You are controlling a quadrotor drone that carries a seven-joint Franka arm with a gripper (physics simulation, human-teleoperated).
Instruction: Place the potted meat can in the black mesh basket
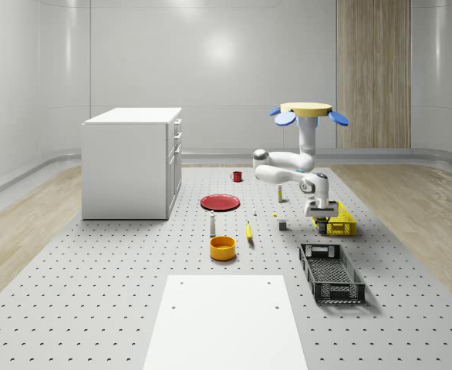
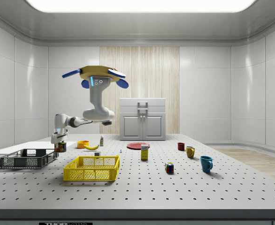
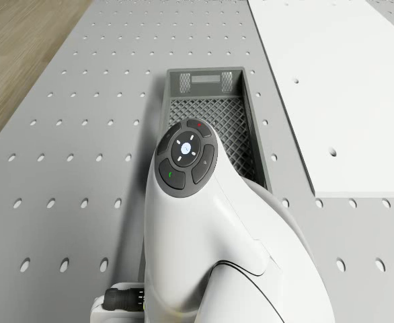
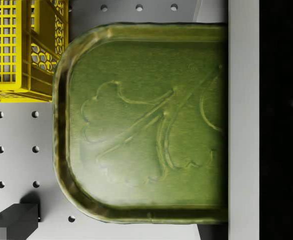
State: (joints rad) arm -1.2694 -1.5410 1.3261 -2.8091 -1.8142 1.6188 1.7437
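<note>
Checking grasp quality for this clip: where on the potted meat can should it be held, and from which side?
From above, with the fingers on two opposite side walls. The potted meat can has its flat lid facing the wrist, and the lid's edges are straight and parallel. The gripper holds it this way.

yellow crate [image 1: 339, 220]: on perforated table [image 1: 95, 293]
red plate [image 1: 220, 202]: near white cabinet [image 1: 132, 162]
orange bowl [image 1: 222, 247]: beside banana [image 1: 249, 231]

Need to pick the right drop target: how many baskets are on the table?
2. The black basket lies nearest the white sheet; the yellow basket sits just beyond it, beside the gripper holding the can. None appear hidden.
</note>
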